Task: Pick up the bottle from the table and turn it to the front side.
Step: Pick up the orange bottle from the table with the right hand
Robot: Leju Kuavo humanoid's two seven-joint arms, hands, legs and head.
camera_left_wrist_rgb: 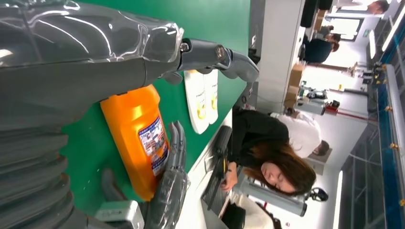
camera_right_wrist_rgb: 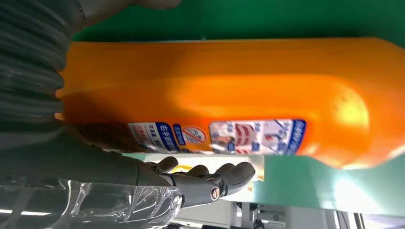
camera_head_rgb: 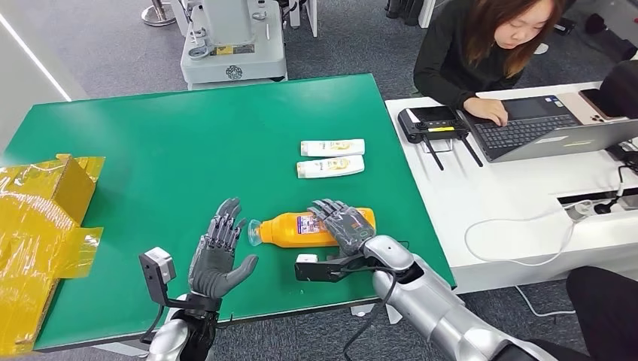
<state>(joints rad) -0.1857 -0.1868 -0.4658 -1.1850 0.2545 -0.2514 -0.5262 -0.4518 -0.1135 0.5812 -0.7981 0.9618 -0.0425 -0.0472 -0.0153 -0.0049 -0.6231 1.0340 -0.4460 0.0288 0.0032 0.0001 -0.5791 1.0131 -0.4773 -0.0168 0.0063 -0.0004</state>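
Right hand point(camera_head_rgb: 344, 226): fingers laid over the bottle's base end; whether they clasp it or merely rest, I cannot tell.
Left hand point(camera_head_rgb: 218, 256): spread, holding nothing, just beside the cap end.
Bottle point(camera_head_rgb: 312, 229): orange, lying on its side on the green worktop point(camera_head_rgb: 188, 150), label partly upward.
Handling: rigid plastic, likely smooth and slippery, moderately heavy if full.
Hold: across the broad body, clear of the cap.
Beyond: two white tubes point(camera_head_rgb: 332, 158), side by side.

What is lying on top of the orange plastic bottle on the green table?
The right hand rests over the base end of the orange plastic bottle, which lies on its side on the green table. The hand covers part of the label; whether its fingers grip cannot be seen.
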